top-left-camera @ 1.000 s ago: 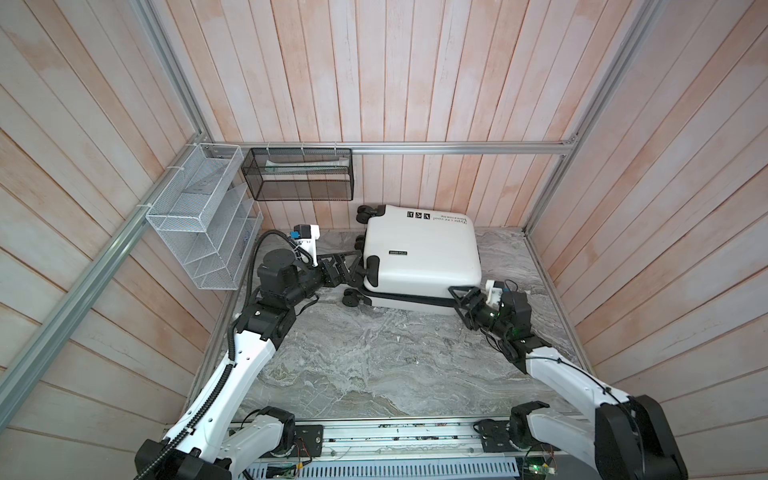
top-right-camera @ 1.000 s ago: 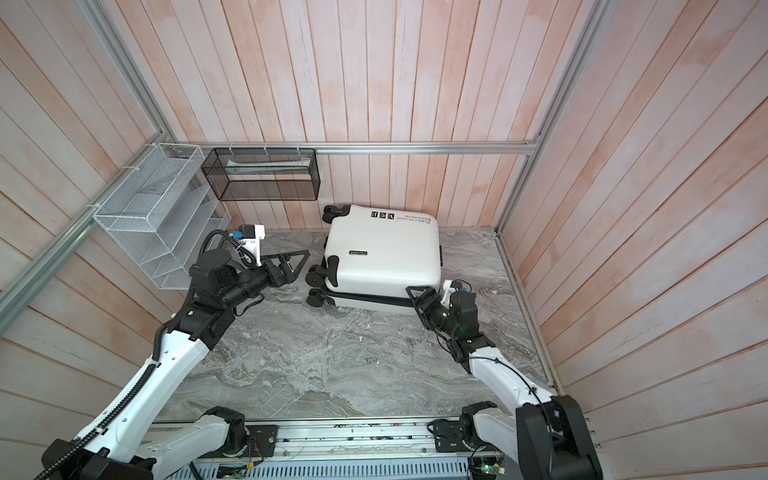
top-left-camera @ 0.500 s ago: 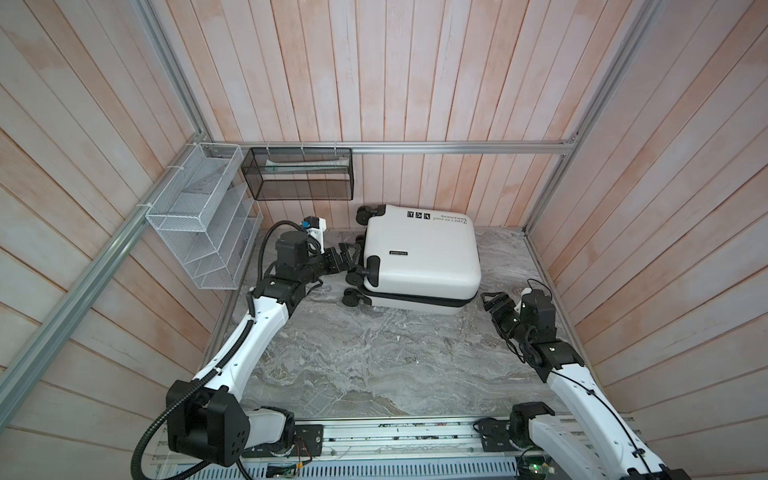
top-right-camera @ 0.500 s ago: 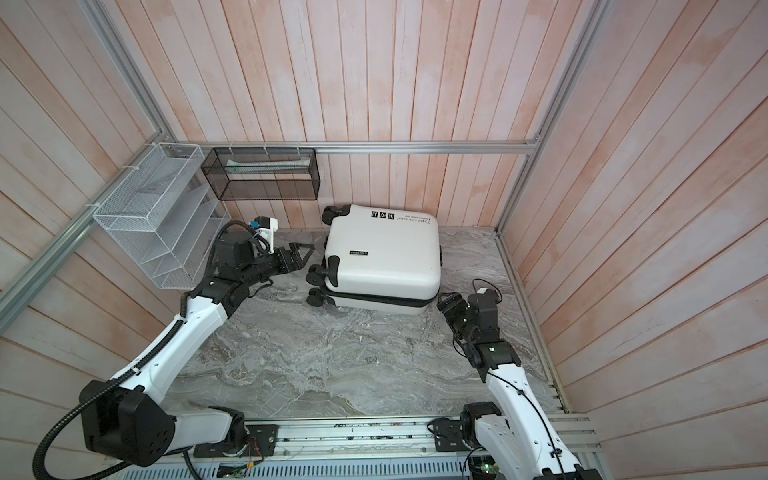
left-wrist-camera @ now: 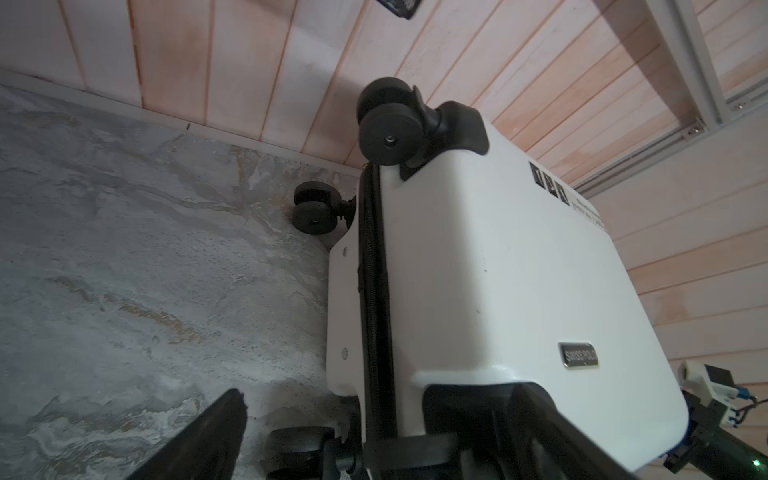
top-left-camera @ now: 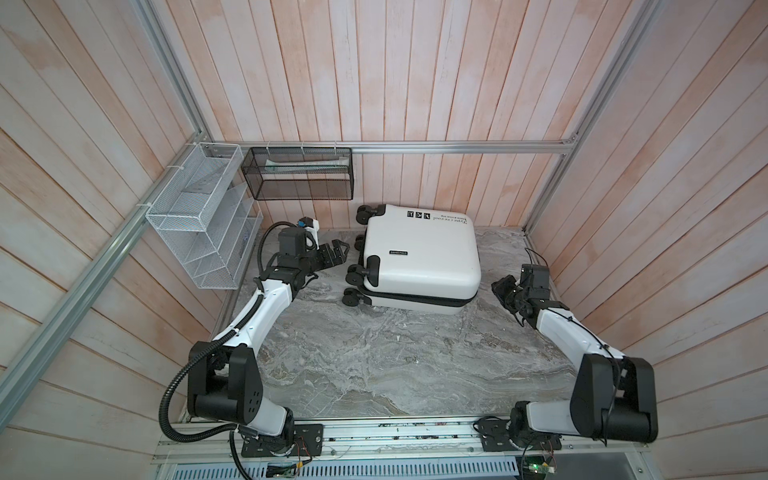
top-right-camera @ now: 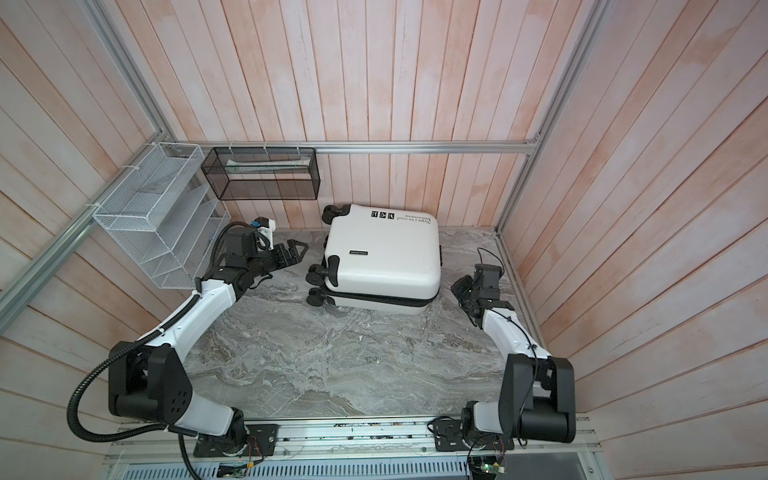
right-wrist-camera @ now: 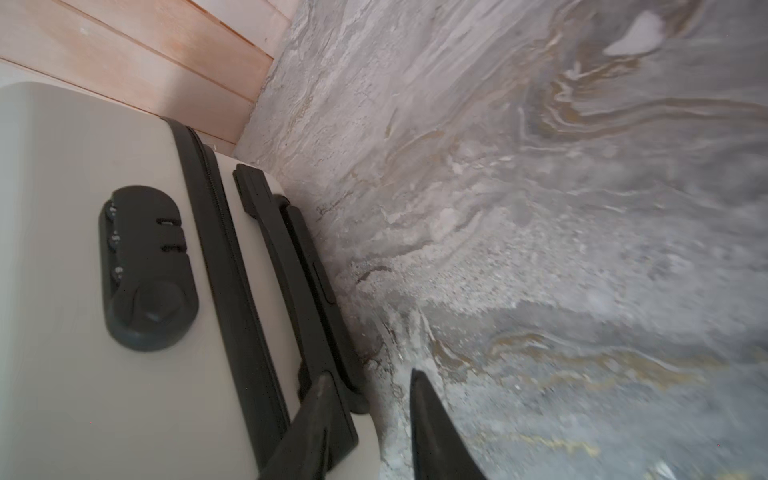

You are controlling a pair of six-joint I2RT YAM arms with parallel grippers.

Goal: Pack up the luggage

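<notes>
On a grey marbled tabletop (top-left-camera: 374, 357), the right gripper (top-left-camera: 500, 286) hovers at 4 o'clock of a small white hard-shell suitcase (top-left-camera: 419, 253), jaws nearly together, holding nothing. The left gripper (top-left-camera: 343, 252), spread wide and empty, is at its 9 o'clock, just beside the black spinner wheels (top-left-camera: 353, 271). The closed suitcase lies flat at the table's 12 o'clock. Its badge (left-wrist-camera: 577, 355) reads "SWISSPOLO"; black lettering (top-left-camera: 451, 222) reads "Type c're cool".

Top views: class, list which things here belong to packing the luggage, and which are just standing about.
Belongs to the job:
- luggage, white, closed, lying flat on the table

Just standing about:
- black mesh basket, hung on the back wall
- white wire rack, hung on the side wall
</notes>
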